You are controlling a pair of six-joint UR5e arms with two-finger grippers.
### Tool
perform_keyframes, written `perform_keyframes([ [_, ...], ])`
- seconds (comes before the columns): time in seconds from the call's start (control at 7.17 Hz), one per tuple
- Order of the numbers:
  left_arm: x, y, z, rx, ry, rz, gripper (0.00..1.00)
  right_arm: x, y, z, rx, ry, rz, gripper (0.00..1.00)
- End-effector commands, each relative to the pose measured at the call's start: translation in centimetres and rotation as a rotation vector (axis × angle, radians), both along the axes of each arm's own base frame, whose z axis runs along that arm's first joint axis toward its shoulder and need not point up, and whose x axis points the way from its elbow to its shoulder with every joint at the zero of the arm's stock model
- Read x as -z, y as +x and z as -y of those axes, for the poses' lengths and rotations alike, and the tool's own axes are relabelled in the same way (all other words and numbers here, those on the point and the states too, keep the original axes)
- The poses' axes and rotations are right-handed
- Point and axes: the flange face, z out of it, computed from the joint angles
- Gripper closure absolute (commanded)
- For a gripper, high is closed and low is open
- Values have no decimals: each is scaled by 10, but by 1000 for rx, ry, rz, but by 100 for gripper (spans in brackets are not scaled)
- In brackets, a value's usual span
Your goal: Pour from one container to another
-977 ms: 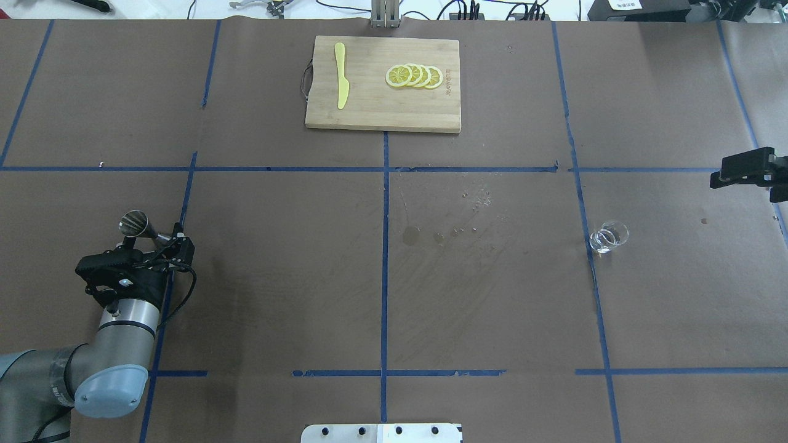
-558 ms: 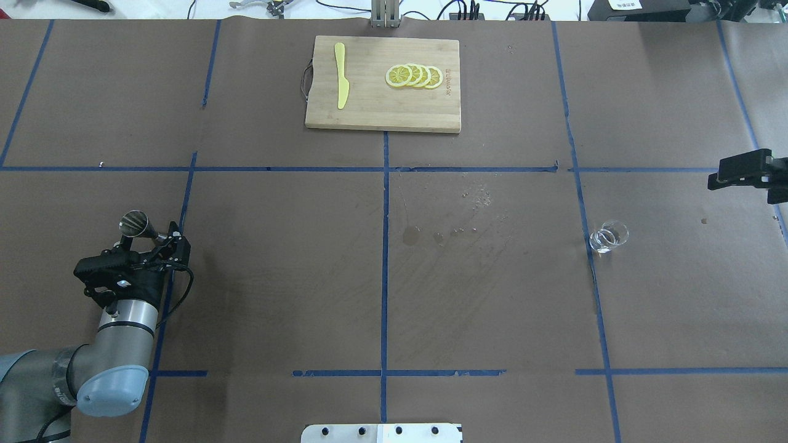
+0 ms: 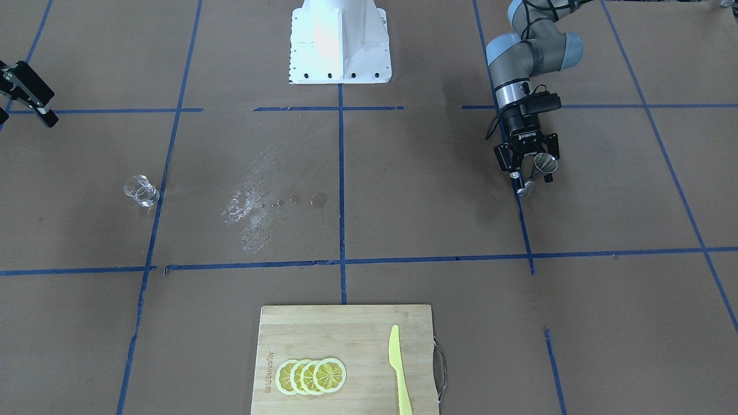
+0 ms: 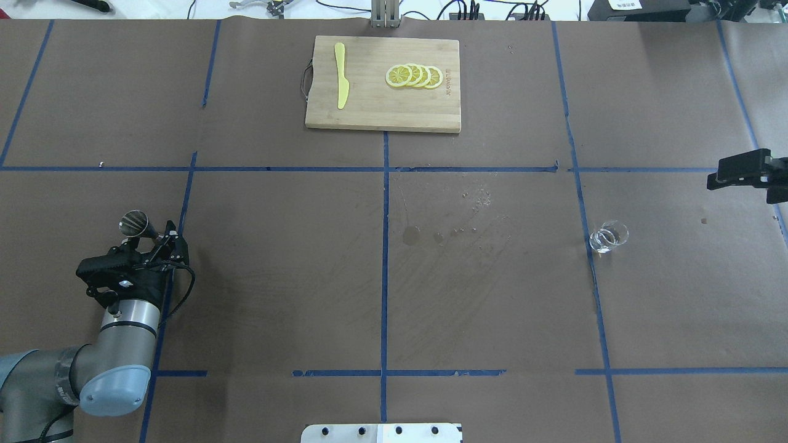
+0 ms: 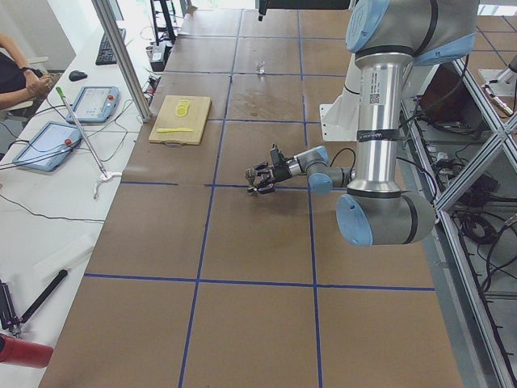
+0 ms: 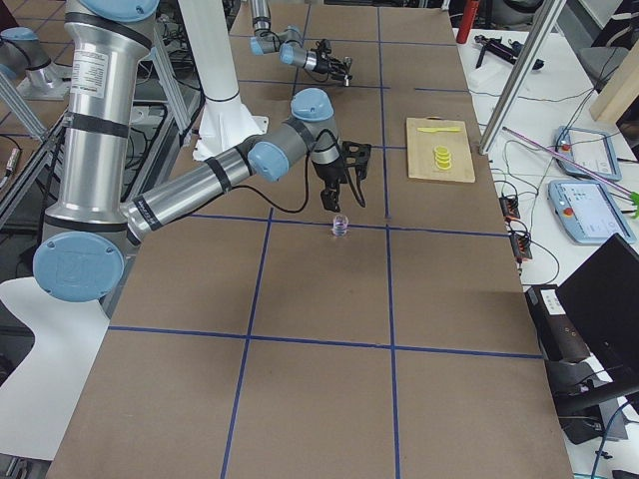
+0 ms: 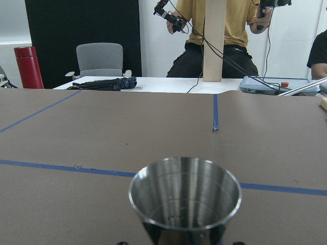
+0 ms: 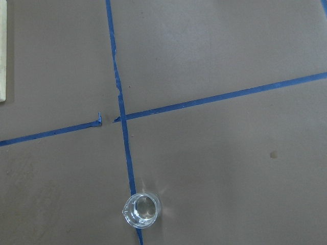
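Note:
The steel jigger point(image 4: 135, 223) stands on the table at the near left, with my left gripper point(image 4: 151, 237) closing around its narrow waist. It stands upright, one mouth point(image 7: 185, 201) open toward the left wrist camera. The clear glass cup point(image 4: 608, 237) stands upright and alone on a blue tape line at the right point(image 3: 140, 191) point(image 8: 141, 210). My right gripper point(image 4: 748, 175) hangs at the table's right edge, above and beyond the cup, apart from it. It is half cut off by the frame, its fingers look spread, and nothing is between them.
A wooden cutting board point(image 4: 381, 114) at the far middle carries lemon slices point(image 4: 414, 76) and a yellow plastic knife point(image 4: 341, 75). Wet spots point(image 4: 443, 234) mark the brown paper in the middle. The robot's white base plate point(image 3: 339, 40) sits at the near edge.
The left gripper has shifted slightly with the jigger standing between its open fingers. The right gripper has not moved. The glass cup has not moved.

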Motion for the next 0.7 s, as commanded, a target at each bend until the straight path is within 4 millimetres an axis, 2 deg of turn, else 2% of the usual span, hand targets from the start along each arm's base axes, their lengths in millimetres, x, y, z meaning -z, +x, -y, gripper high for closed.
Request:
perform_keyframes([
  [0.0, 0, -1, 1, 3, 0, 0, 79, 0, 0, 0, 0, 0, 0, 0],
  [0.14, 1, -2, 2, 6, 0, -2, 100, 0, 0, 0, 0, -1, -1, 0],
  [0.28, 14, -5, 4, 9, 5, -27, 100, 0, 0, 0, 0, 0, 0, 0],
  [0.56, 55, -23, 14, 33, 25, -98, 100, 2, -5, -1, 3, 12, -9, 0],
])
